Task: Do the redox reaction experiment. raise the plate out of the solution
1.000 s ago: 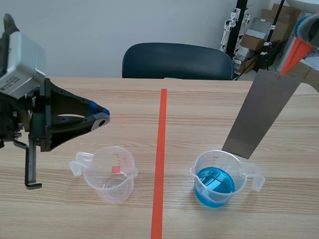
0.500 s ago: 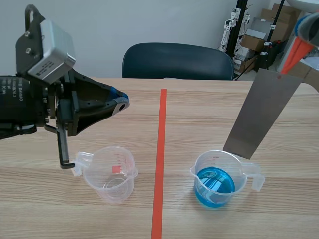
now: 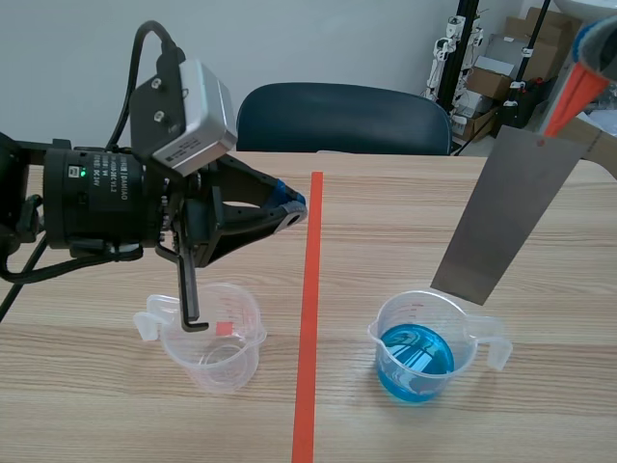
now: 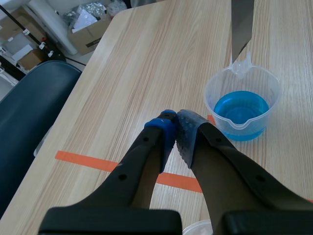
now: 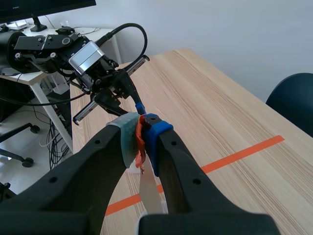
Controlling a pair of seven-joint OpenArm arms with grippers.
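As the right gripper (image 5: 141,134), clenched on the top of the flat grey metal plate (image 3: 506,217), holds its lower edge seemingly just above the clear plastic cup of blue solution (image 3: 416,349), it should lift straight and slowly so drips fall inside, the left gripper (image 4: 176,128) being closed on nothing.

We see a light wooden table (image 3: 405,222) carrying 2 clear plastic handled cups well apart, 1 empty cup (image 3: 214,340) toward the left arm's side and 1 cup of blue solution (image 3: 424,349) toward the right arm's, with an orange-red tape line (image 3: 310,289) running between them.
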